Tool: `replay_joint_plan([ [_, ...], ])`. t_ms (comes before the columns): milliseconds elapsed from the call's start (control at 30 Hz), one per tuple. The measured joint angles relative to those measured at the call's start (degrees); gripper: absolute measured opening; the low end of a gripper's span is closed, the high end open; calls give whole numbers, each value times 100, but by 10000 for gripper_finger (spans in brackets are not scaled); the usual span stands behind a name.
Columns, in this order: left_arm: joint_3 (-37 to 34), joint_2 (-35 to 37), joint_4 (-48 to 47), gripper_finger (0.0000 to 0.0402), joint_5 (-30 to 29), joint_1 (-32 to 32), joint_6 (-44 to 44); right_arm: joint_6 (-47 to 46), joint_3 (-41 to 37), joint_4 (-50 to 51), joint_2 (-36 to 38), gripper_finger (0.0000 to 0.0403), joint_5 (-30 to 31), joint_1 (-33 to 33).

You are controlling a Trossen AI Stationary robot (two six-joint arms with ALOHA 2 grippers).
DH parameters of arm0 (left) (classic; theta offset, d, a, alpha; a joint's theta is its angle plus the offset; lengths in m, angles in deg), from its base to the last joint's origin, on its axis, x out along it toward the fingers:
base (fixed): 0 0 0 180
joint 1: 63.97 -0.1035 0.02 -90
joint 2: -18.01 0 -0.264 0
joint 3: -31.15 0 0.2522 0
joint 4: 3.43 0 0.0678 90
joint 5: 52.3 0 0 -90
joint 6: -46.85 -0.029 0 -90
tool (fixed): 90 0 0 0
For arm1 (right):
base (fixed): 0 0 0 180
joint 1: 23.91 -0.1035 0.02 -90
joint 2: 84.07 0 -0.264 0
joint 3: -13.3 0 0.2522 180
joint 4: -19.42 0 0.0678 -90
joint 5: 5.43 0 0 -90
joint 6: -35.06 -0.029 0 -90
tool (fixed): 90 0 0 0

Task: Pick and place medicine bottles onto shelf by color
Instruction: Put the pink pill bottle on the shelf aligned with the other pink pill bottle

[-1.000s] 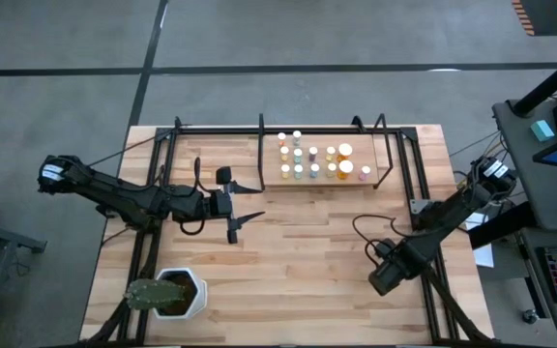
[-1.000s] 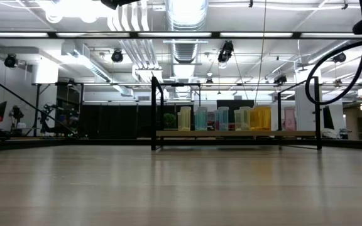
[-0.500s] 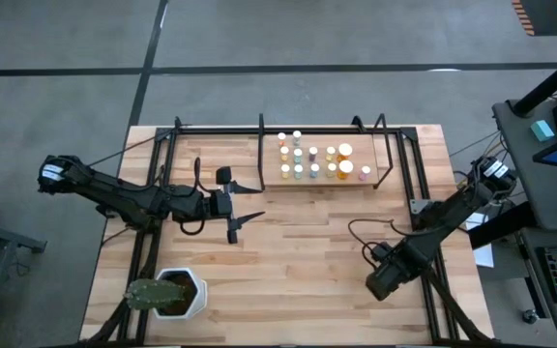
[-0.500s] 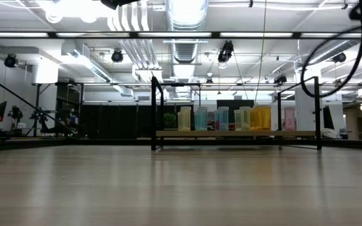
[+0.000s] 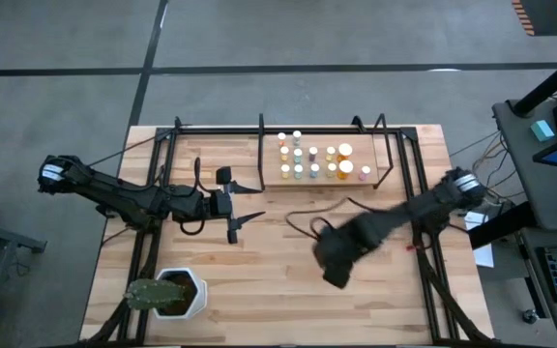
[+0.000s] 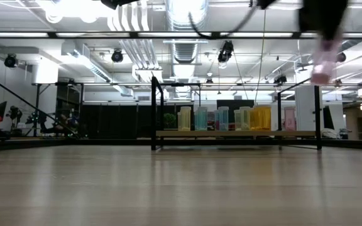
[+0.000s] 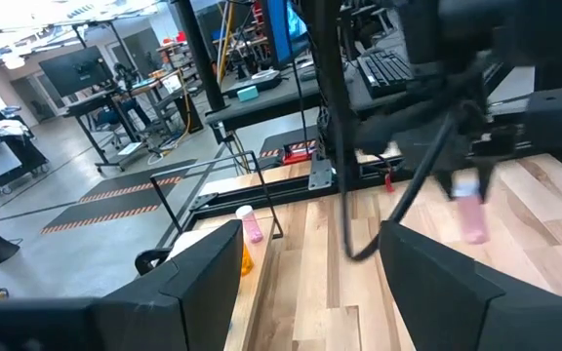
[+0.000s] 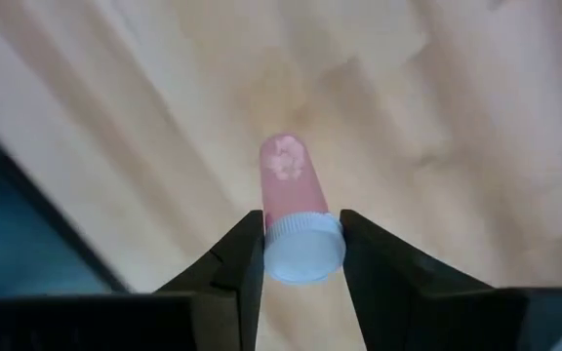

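While the left tool [image 5: 232, 206] idles w/ fingers apart mid-table, the right tool [image 5: 334, 259] has swung in from the table's right edge, now clamped on a pink bottle [image 8: 291, 190] by its cap, carried above the table toward the shelf [image 5: 322, 181].

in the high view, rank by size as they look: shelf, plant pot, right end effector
1. shelf
2. plant pot
3. right end effector, though motion blur makes its outline unsure, so 2 and 3 are close.
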Motion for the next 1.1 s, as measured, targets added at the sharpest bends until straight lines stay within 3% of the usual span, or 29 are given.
replay_joint_plan([
  [133,0,0,-2,224,2,0,0,1654,1221,1202,-648,110,135,673],
  [233,0,0,-2,224,0,0,-2,2764,2016,1911,-966,110,606,1152],
  [467,0,0,-2,224,-3,-4,-2,4606,3028,1958,-1015,109,1151,2468],
  [833,-2,0,-2,224,2,0,-2,6478,3149,1954,-801,109,1370,5014],
  [1100,15,0,25,224,-31,-7,-312,7345,2683,1950,-761,109,1397,6052],
])
